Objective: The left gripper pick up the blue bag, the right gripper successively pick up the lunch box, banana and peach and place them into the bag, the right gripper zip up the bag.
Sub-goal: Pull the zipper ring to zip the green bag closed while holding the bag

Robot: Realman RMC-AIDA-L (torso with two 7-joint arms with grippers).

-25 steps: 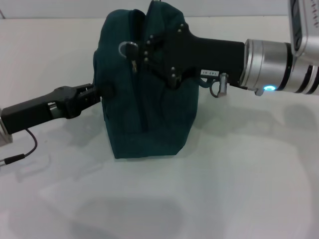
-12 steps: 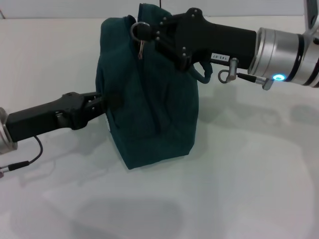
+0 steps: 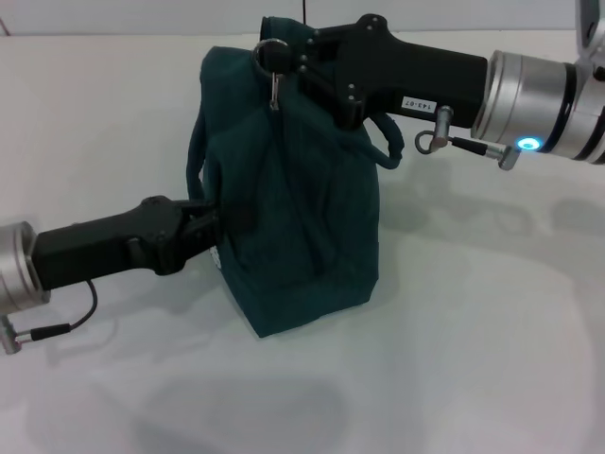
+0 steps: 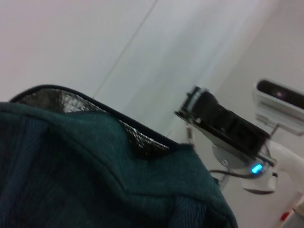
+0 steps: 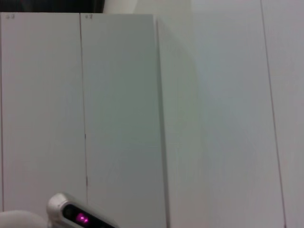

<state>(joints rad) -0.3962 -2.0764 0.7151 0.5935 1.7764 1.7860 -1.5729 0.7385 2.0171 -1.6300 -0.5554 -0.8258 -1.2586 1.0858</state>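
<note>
1. The blue bag (image 3: 293, 218) stands upright on the white table (image 3: 473, 359), tilted a little, its base on the surface.
2. The left gripper (image 3: 210, 225) reaches in from the left, clamped on the bag's lower side panel.
3. The right gripper (image 3: 284, 59) sits at the bag's top edge, pinching the ring zipper pull (image 3: 269, 54) there.
4. One loop handle (image 3: 388, 142) hangs below the right gripper's body.
5. From the left wrist, silver foil lining (image 4: 76, 105) shows at a small gap along the bag's top seam.
</note>
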